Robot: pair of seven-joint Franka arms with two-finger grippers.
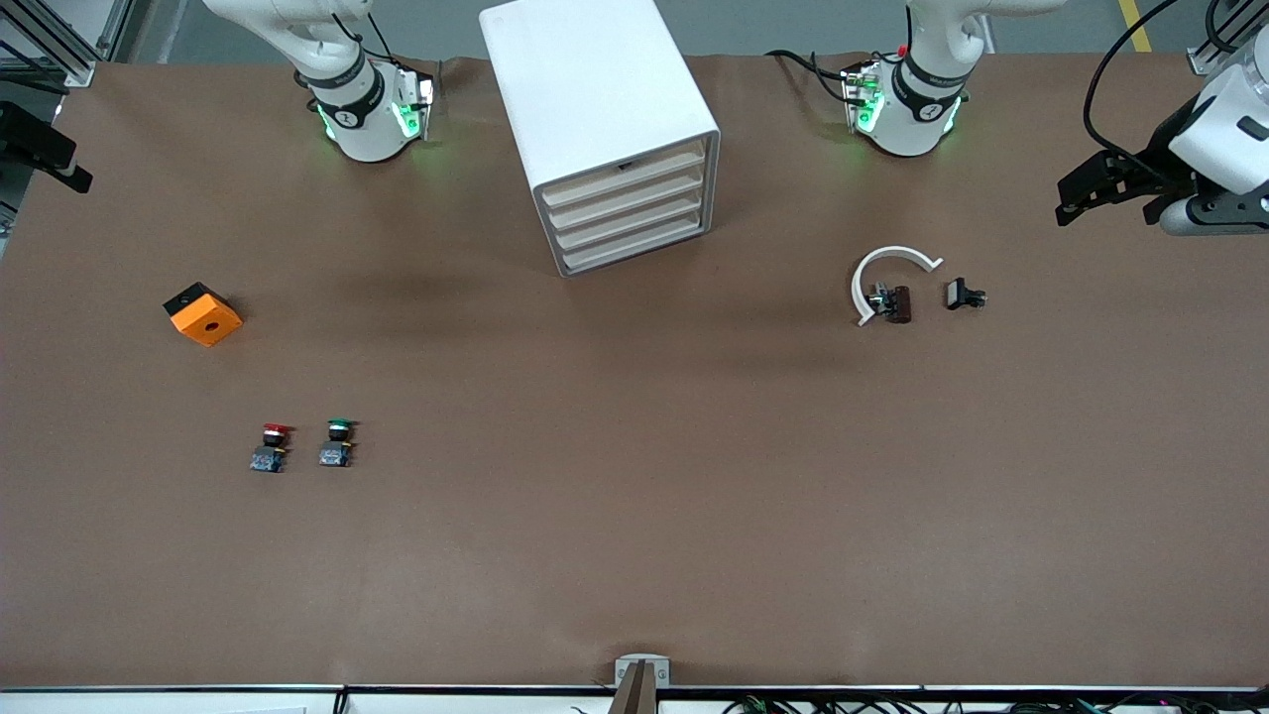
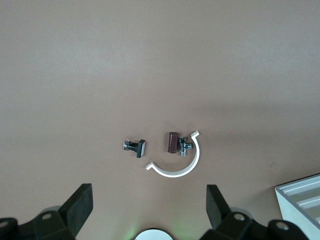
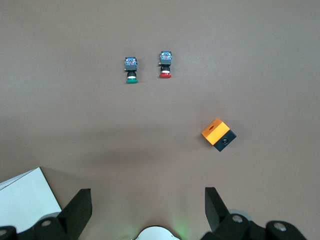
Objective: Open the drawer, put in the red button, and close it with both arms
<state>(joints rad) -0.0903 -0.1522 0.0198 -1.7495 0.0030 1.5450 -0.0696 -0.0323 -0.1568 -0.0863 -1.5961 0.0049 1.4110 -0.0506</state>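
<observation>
Both grippers hold nothing, and their jaws are spread wide. The right gripper (image 3: 145, 210) hangs over the table near its own base, and the left gripper (image 2: 147, 210) does too. The red button (image 1: 271, 448) sits toward the right arm's end of the table, so the right arm is nearer to it. It stands just beside the green button (image 1: 338, 443) and nearer the front camera than the orange block (image 1: 203, 314). Its cap is round and red, its body dark. The drawer cabinet (image 1: 605, 119) is all shut.

Both arms wait raised above the tabletop; left tool (image 2: 147, 212) and right tool (image 3: 147, 212) spread wide, empty.

Even overhead light, soft shadows
</observation>
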